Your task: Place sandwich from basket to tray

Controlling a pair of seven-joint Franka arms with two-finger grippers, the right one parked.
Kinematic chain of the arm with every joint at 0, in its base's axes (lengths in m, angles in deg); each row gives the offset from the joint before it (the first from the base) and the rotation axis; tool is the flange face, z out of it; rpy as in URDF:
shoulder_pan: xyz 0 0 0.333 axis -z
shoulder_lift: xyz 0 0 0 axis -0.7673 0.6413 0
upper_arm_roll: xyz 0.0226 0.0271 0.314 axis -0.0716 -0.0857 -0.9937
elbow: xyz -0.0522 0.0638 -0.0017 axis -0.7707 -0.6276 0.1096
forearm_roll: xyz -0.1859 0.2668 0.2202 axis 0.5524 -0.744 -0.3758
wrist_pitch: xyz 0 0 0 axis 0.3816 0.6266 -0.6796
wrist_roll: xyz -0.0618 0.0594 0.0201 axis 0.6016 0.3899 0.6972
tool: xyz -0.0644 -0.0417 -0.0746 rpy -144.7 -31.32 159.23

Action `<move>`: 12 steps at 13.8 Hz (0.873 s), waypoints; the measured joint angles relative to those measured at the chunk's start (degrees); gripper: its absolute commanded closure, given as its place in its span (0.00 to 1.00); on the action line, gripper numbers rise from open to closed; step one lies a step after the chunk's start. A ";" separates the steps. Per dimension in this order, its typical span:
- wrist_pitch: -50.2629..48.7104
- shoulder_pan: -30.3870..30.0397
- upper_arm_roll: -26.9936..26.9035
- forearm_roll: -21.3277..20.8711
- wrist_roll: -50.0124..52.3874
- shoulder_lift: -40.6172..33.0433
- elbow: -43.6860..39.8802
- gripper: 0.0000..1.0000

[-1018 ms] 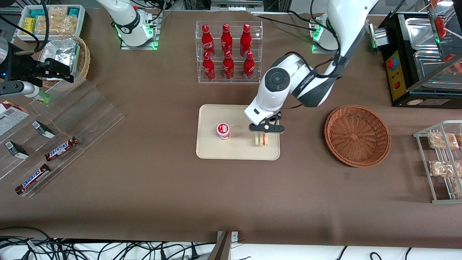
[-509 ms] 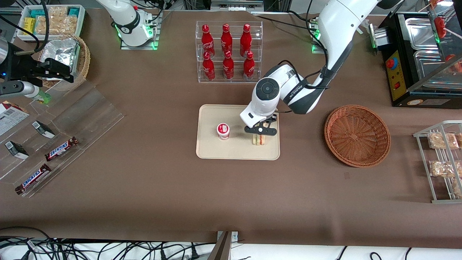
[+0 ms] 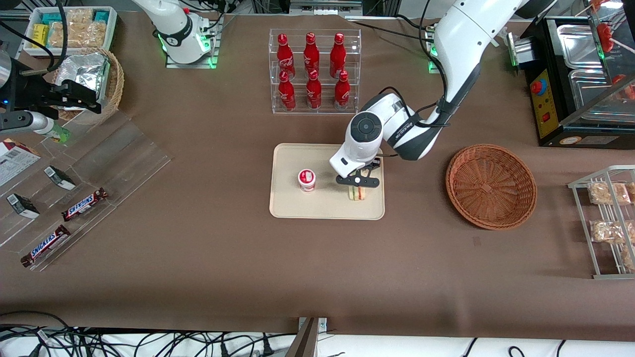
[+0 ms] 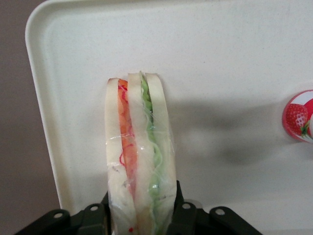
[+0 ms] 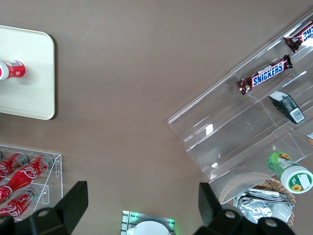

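Brown tabletop, smooth cream tray, gripper clamping layered triangular sandwich

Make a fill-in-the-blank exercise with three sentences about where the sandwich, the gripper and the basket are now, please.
1. The gripper is shut on the ____.
2. The sandwich is over the ____, beside a small strawberry cup.
3. The round brown basket holds ____ sandwiches.

Missing words: sandwich; tray; no
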 measured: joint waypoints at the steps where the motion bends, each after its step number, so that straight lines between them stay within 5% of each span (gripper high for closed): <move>1: 0.09 -0.01 -0.09 -0.12 0.69 0.03 -0.34 0.00; 6: -0.59 -1.78 -0.41 -0.58 7.96 -4.55 -4.08 0.00; 12: -21.25 -6.65 -0.34 -0.52 12.25 -12.82 -16.63 0.00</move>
